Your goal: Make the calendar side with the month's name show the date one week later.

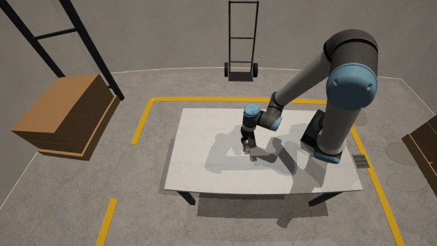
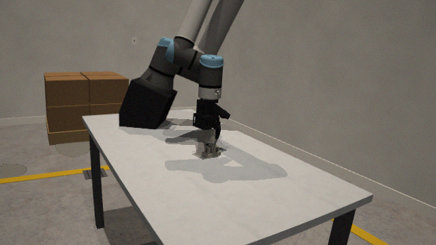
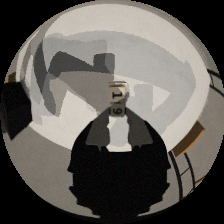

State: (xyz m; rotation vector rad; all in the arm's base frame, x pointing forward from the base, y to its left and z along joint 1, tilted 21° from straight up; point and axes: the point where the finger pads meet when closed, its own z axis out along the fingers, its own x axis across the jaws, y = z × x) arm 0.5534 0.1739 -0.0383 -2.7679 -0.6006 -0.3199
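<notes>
The small block calendar (image 2: 208, 152) stands on the white table under my arm; it is tiny in the overhead view (image 1: 246, 150). In the wrist view the calendar (image 3: 117, 98) lies just past my fingertips, with a 1 (image 3: 116, 91) on the far cube and a 9 (image 3: 116, 108) on the near cube, both seen sideways. My gripper (image 2: 211, 144) points straight down at the calendar and is shut on one date cube; in the wrist view my gripper (image 3: 117, 107) meets at the cube with the 9. The tray and the month's name are too small to make out.
The arm's black base block (image 2: 146, 102) sits at the table's far corner. Stacked cardboard boxes (image 2: 82, 99) stand on the floor beyond the table. A hand truck (image 1: 242, 44) stands by the back wall. Yellow tape (image 1: 218, 100) marks the floor around the table.
</notes>
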